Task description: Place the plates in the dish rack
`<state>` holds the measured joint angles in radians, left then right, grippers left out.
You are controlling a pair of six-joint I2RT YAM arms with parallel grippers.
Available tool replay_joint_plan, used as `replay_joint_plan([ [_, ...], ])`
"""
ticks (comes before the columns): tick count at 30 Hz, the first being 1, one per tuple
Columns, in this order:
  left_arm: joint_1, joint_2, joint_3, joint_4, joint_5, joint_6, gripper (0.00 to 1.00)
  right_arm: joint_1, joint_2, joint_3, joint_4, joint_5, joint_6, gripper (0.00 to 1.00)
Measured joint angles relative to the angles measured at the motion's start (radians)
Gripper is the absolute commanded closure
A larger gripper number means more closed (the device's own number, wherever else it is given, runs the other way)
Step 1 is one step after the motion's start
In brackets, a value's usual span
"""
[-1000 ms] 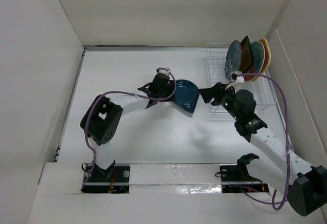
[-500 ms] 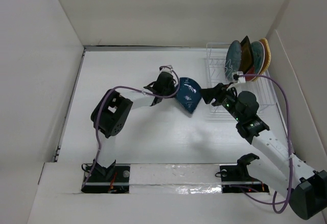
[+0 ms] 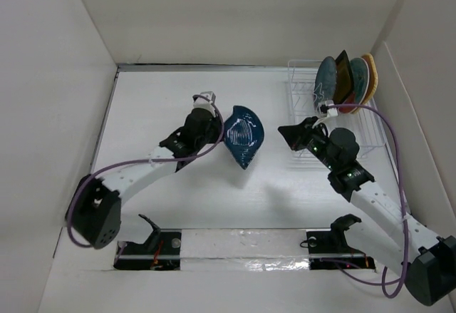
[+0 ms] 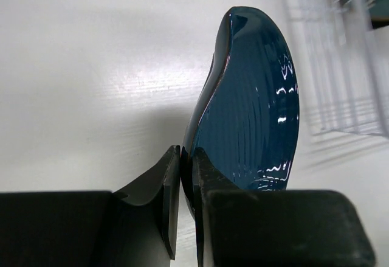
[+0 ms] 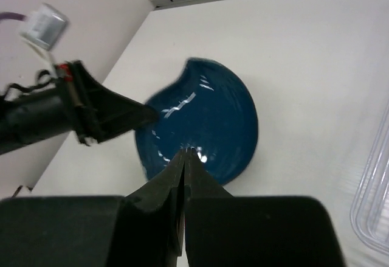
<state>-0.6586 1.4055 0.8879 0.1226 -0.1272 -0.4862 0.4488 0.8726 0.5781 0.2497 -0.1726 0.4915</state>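
The dark blue leaf-shaped plate [image 3: 243, 136] is held on edge above the table, left of the dish rack [image 3: 303, 88]. My left gripper [image 3: 216, 129] is shut on its rim, one finger on each face [image 4: 185, 179]. The plate's glossy ribbed inside [image 4: 255, 115] faces right in the left wrist view. My right gripper [image 3: 291, 136] points at the plate from the right, a short gap away. Its jaws are shut with nothing between them [image 5: 185, 152]. Several plates [image 3: 345, 78] stand on edge at the far right end of the rack.
White walls enclose the table on three sides; the right wall [image 3: 413, 99] runs close behind the rack. The rack's near slots [image 3: 308, 117] hold nothing. Purple cables [image 3: 388, 135] trail along both arms.
My left gripper shut on the blue plate's rim, then carried it left and stood it on edge. My right gripper closed its jaws and stayed near the rack.
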Motion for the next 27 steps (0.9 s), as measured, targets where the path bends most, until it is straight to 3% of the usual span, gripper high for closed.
replay_joint_plan([
  [2, 0.003, -0.116, -0.021, -0.006, -0.005, 0.002, 1.00, 0.013, -0.014, -0.001, 0.005, -0.008, -0.006, 0.47],
  [3, 0.006, -0.178, -0.035, -0.008, -0.011, 0.002, 1.00, 0.021, -0.022, -0.002, 0.009, -0.011, -0.007, 0.25],
  [5, 0.015, -0.296, -0.064, -0.005, -0.010, 0.001, 1.00, 0.042, -0.036, -0.003, 0.027, -0.023, -0.016, 0.07],
  [12, 0.097, -0.547, -0.134, -0.027, 0.050, 0.001, 1.00, 0.142, 0.093, 0.002, 0.136, -0.090, -0.005, 0.04],
  [21, 0.111, -0.632, -0.219, -0.090, 0.151, 0.025, 1.00, 0.300, 0.316, 0.082, 0.232, -0.102, 0.037, 0.08],
  [27, 0.113, -0.679, -0.241, -0.092, 0.194, 0.023, 1.00, 0.312, 0.409, 0.101, 0.338, -0.070, 0.059, 0.16],
])
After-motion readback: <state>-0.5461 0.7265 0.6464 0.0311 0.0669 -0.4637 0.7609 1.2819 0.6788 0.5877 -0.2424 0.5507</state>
